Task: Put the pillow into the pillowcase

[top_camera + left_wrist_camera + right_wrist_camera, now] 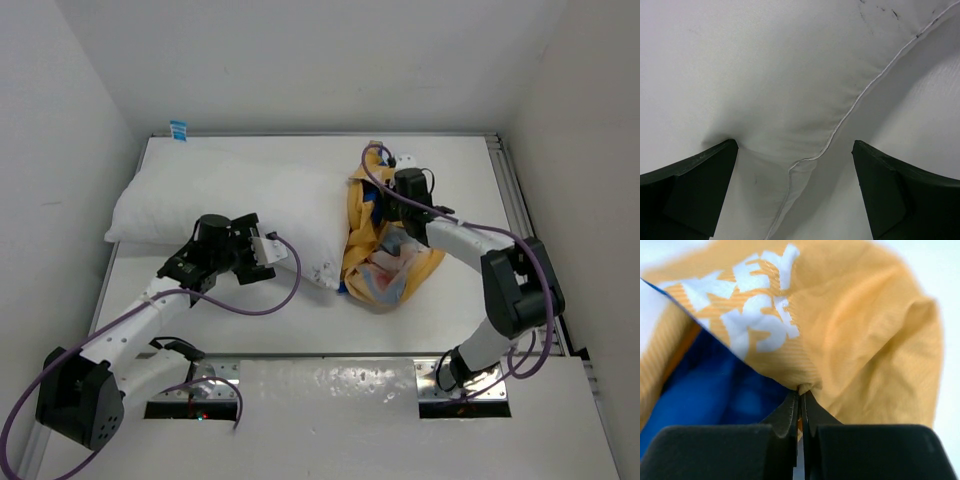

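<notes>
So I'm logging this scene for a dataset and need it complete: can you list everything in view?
pillow: one, white, lying left of centre on the table.
pillowcase: one, orange-yellow outside, blue inside, crumpled at the pillow's right end.
tag: one, blue and white, at the table's far-left edge.
table: one, white, under everything.
cables: two, purple, one along each arm.
left gripper: one, black, open, straddling the pillow's edge.
right gripper: one, black, shut on the pillowcase's orange fabric.

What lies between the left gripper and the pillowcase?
Top view: the pillow's right end fills that stretch, reaching the pillowcase; the left gripper's purple cable loops over it.
</notes>
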